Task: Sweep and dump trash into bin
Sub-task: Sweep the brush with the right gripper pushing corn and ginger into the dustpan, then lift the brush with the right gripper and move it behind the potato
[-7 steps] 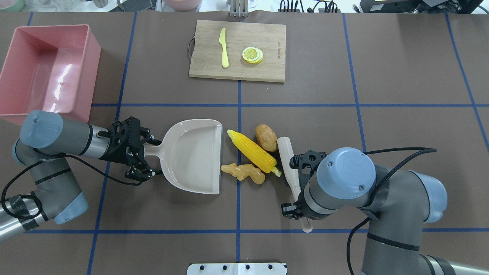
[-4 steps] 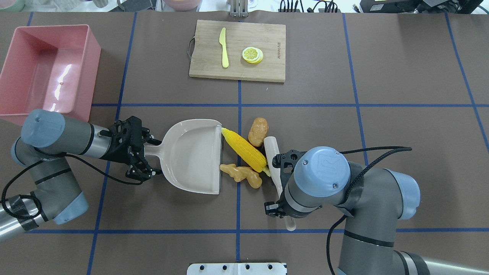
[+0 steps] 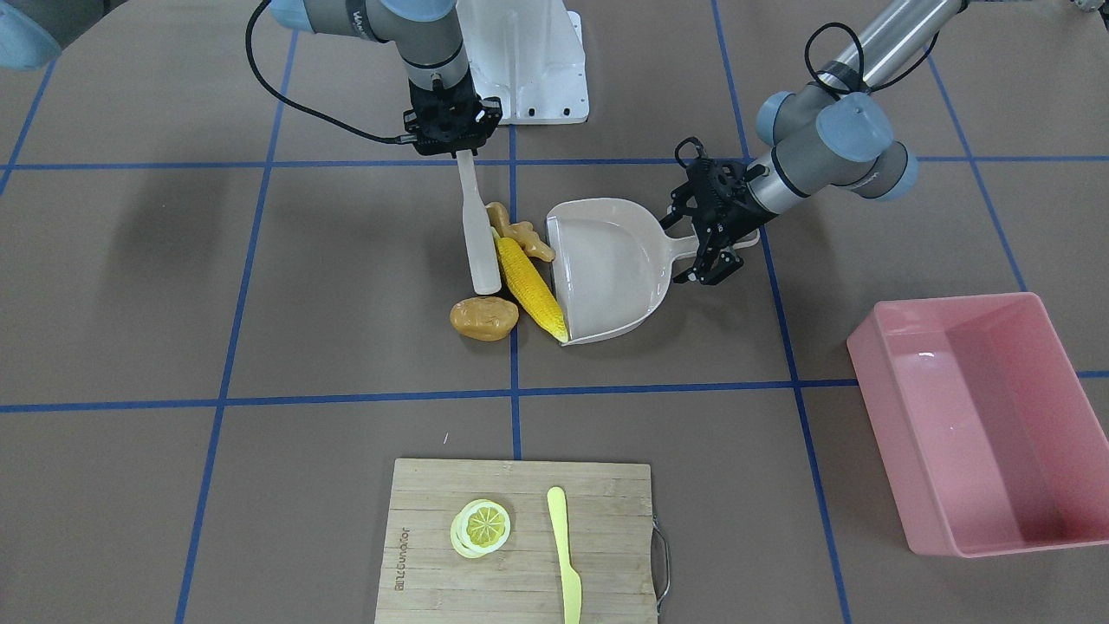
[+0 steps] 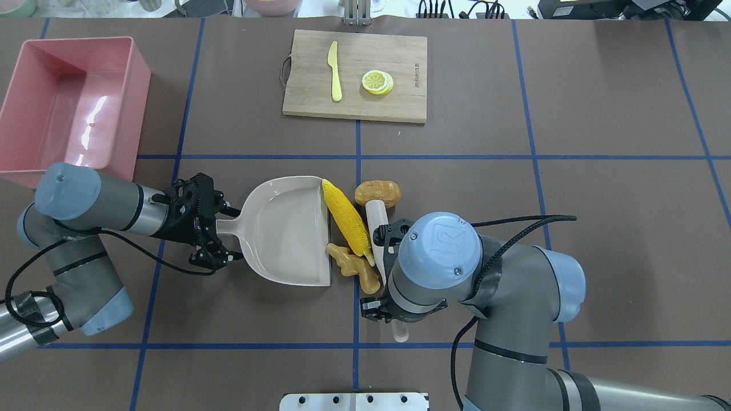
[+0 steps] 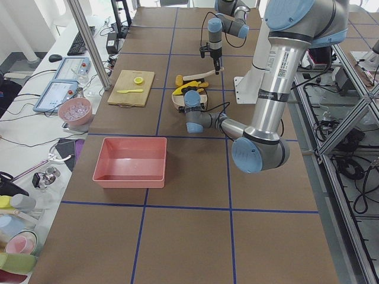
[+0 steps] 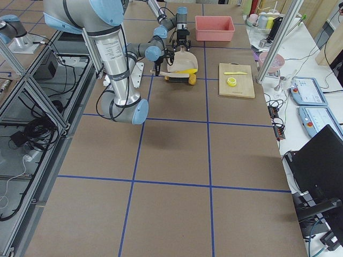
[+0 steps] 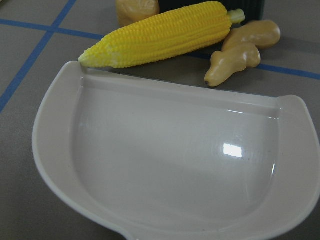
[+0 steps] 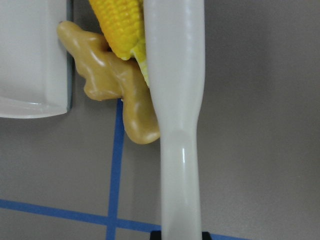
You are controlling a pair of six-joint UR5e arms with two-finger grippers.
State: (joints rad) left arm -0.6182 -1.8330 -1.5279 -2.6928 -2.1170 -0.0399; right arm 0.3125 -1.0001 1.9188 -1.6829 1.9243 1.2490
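The yellow corn cob [image 4: 347, 220] lies along the open lip of the beige dustpan [image 4: 285, 234]. The tan ginger root [image 4: 354, 267] touches the lip's near corner. The brown potato [image 4: 377, 193] sits just beyond the tip of the white sweeper [image 4: 378, 228], away from the pan. My right gripper [image 3: 457, 143] is shut on the sweeper's handle, and the blade presses against corn and ginger [image 8: 115, 85]. My left gripper [image 4: 224, 228] is open around the dustpan handle. The pink bin [image 4: 63, 103] stands empty at the far left.
A wooden cutting board [image 4: 355, 75] at the back centre holds a yellow knife [image 4: 334, 71] and lemon slices [image 4: 377, 82]. A white mounting plate [image 4: 354, 401] lies at the near edge. My left forearm lies between the dustpan and the bin.
My right arm moved left with the sweeper, pushing corn and ginger against the dustpan's lip. The potato slipped round to the sweeper's far tip. The left gripper and dustpan hardly moved.
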